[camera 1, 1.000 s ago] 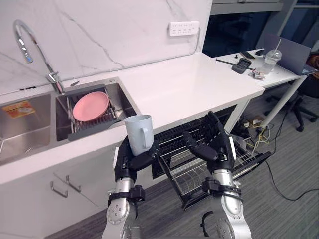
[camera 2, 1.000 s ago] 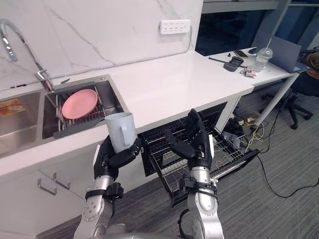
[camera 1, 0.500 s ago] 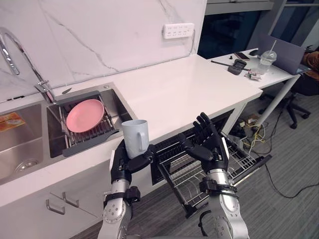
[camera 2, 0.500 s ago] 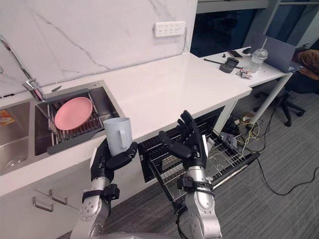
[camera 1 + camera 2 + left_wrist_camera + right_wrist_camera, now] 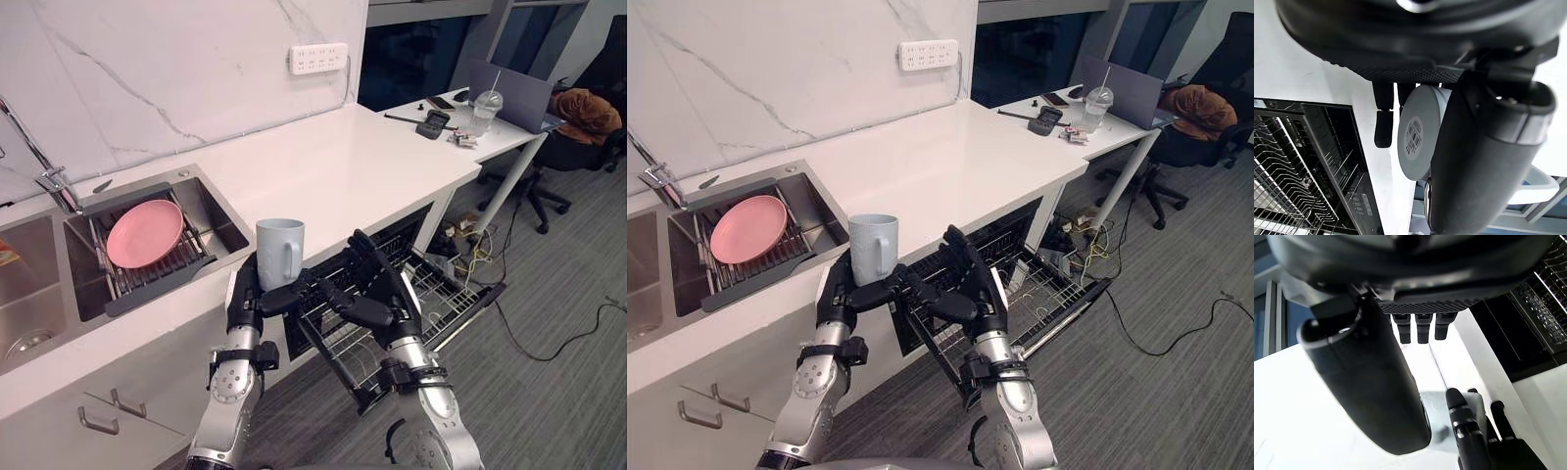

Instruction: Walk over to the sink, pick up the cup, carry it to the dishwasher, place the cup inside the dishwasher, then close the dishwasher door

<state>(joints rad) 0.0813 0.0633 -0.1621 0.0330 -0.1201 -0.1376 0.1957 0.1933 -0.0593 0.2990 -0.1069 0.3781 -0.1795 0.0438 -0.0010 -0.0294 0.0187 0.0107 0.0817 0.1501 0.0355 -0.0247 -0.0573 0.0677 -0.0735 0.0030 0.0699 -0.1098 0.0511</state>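
Pale blue-grey ceramic cup (image 5: pixel 280 250) stands upright in my left hand (image 5: pixel 245 294), long axis vertical, fingers and thumb wrapped round its lower wall. My right hand (image 5: pixel 377 302) hovers just beside it at four o'clock, fingers stretched loose, carrying nothing. The pulled-out wire dishwasher rack (image 5: pixel 451 294) lies lower, at four o'clock from the cup, under the white countertop (image 5: pixel 343 166). My call: the left hand passes it to the right hand.
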